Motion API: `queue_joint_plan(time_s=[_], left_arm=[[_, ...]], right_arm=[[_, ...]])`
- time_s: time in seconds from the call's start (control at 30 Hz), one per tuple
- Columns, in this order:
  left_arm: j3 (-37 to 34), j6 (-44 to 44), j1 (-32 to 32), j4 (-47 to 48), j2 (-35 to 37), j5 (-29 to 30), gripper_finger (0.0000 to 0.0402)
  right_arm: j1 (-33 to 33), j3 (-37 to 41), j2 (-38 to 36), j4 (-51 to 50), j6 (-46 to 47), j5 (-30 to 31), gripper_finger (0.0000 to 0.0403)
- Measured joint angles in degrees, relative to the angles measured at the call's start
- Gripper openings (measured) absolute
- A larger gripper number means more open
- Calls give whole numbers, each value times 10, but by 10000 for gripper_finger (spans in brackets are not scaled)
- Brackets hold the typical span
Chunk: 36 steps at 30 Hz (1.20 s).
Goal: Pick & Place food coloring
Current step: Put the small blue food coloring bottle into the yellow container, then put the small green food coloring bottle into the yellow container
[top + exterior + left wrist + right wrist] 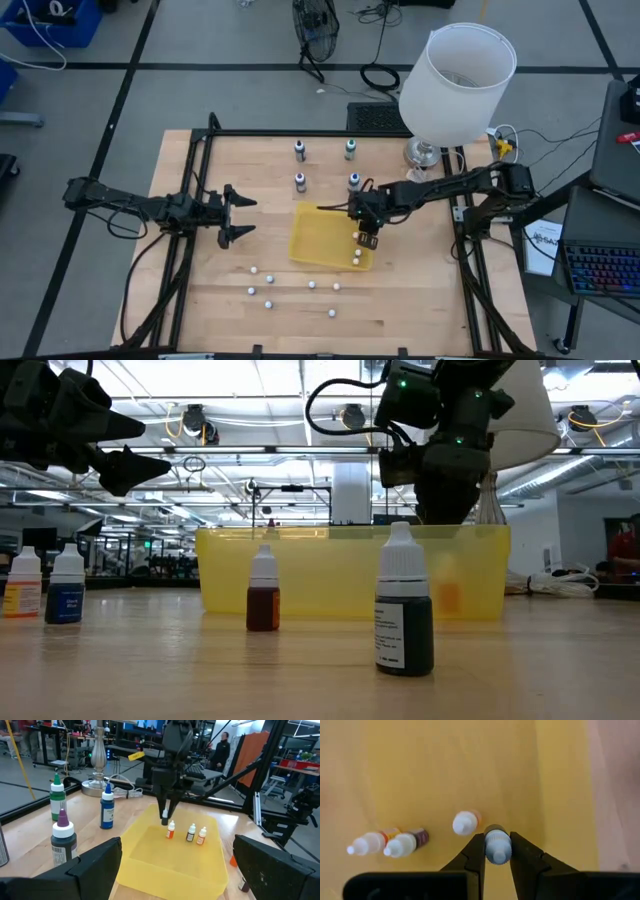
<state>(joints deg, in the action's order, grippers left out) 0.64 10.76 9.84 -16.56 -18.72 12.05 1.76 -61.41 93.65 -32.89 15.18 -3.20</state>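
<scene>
Currently: right gripper (497, 851) hanging fingers-down over yellow tray (308, 232), clamping tiny food coloring bottle (497, 845) by cap, long axis vertical, cap pointing up. Three small bottles (191, 833) standing upright inside tray. Left gripper (232, 213) hovering beside tray, jaws spread wide, holding nothing.

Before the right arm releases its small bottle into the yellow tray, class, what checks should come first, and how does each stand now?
1. Right gripper jaws closed on small white-capped bottle: ok.
2. Bottle above shallow yellow plastic tray: ok.
3. Three small dropper bottles already in the tray stand beside the drop spot, nearest one close: ok.
4. Bottle's height above tray floor: cannot tell.
5. Left gripper open, away from the tray: ok.
</scene>
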Motion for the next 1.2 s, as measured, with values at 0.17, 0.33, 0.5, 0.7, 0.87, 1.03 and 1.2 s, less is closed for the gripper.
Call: queue_joint_plan(time_s=[0.17,0.33,0.5,0.7,0.87,1.03,1.2], left_arm=[[0,0,0,0,0,0,379],[0,0,0,0,0,0,379],[0,0,0,0,0,0,379],[0,0,0,0,0,0,379],[0,0,0,0,0,0,379],[0,0,0,0,0,0,379],[0,0,0,0,0,0,379]], right_arm=[[0,0,7,25,0,1,51],[0,0,41,28,-4,1,51],[0,-2,67,35,-12,1,51],[0,0,62,43,-1,4,70],[0,2,40,34,20,32,146],[0,2,23,33,21,35,166],[0,1,1,21,37,30,159]])
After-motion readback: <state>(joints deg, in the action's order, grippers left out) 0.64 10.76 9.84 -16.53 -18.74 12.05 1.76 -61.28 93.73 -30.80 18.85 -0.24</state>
